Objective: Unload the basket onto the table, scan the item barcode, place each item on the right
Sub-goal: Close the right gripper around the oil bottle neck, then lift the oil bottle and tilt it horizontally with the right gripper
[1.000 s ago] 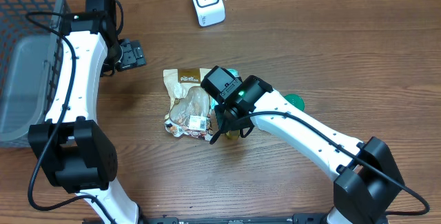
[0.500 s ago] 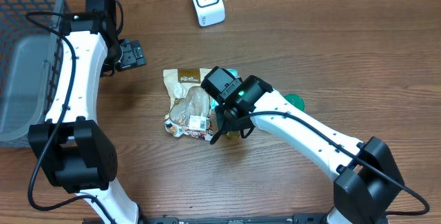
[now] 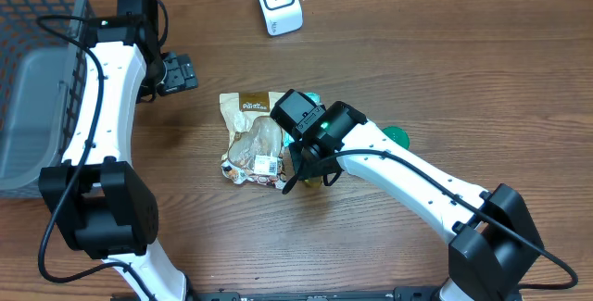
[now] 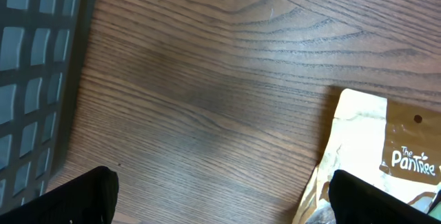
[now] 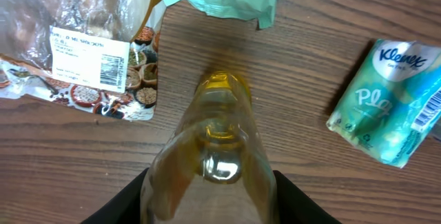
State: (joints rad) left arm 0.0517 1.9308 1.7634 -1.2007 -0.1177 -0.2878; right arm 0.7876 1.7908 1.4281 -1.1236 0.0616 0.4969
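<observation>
Yellow translucent bottle [image 5: 219,141], seen end-on in right wrist view, just right of pouch [image 5: 76,38]. White scanner [image 3: 278,3] face up, far side, well apart from bottle.

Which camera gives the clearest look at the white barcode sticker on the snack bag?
The right wrist view: the barcode sticker is large and its bars show. Overhead it is a tiny white patch; the left wrist view shows only the top of the snack bag.
</observation>
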